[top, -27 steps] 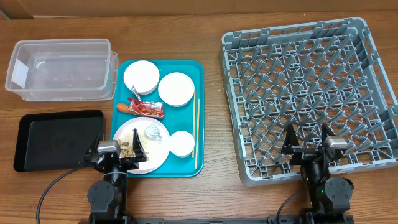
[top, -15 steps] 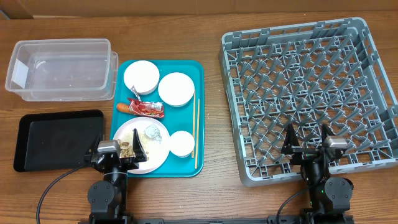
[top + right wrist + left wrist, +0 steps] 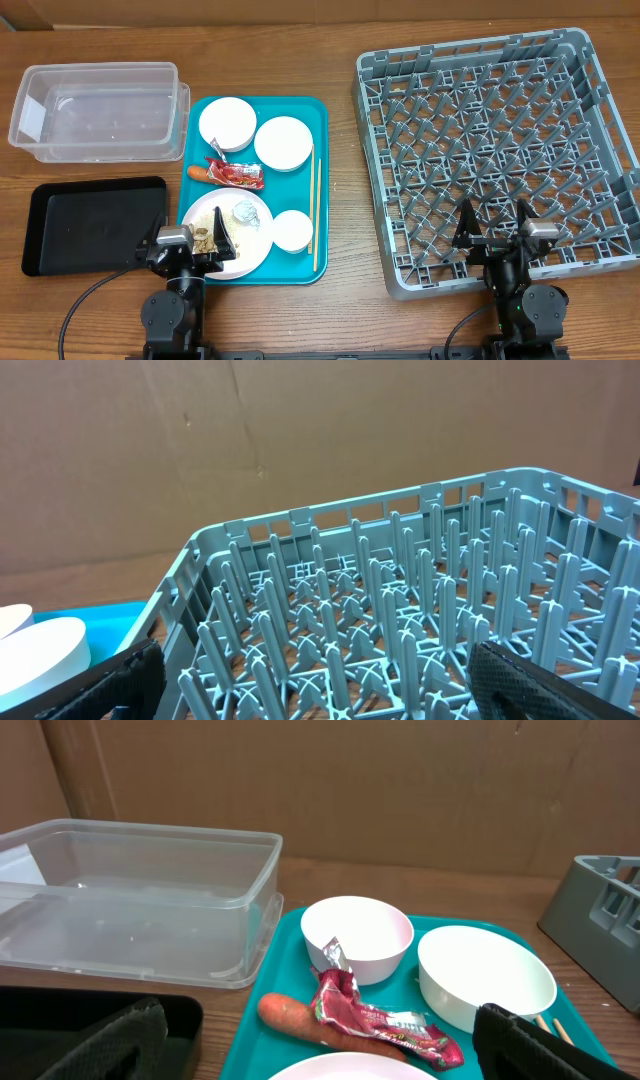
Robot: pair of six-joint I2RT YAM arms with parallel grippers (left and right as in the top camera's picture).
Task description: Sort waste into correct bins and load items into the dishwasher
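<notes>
Nearest you, a strip of bare table (image 3: pixel 340 310) runs along the front edge between the two arm bases. On your left, the shallow black tray (image 3: pixel 90 225) sits just beside the near-left corner of the teal tray (image 3: pixel 318 115), with a narrow gap between them. The plate (image 3: pixel 257 247) lies at the teal tray's near edge and carries the rice and nut scraps (image 3: pixel 205 238) and the foil ball (image 3: pixel 245 211). A small white cup (image 3: pixel 293 230) sits just right of the plate, and the chopsticks (image 3: pixel 313 210) lie along the tray's right rim. Mid-tray, the red wrapper (image 3: pixel 238 174) rests against the carrot (image 3: pixel 197 172). Beyond them stand a white bowl (image 3: pixel 228 124) and a second bowl (image 3: pixel 285 143), side by side. The clear tub (image 3: pixel 100 110) sits far left, its right wall close to the teal tray's left rim. A wide lane of bare wood separates the teal tray from the grey dish rack (image 3: pixel 500 140), which fills the right side.

The table is brown wood grain, and a cardboard wall (image 3: pixel 400 790) closes the far side.

Your left claw (image 3: pixel 190 241) is spread wide and holds nothing. It sits over the plate's near edge; no finger touches the plate. Your right claw (image 3: pixel 492 228) is equally wide and holds nothing, over the rack's near rim.
</notes>
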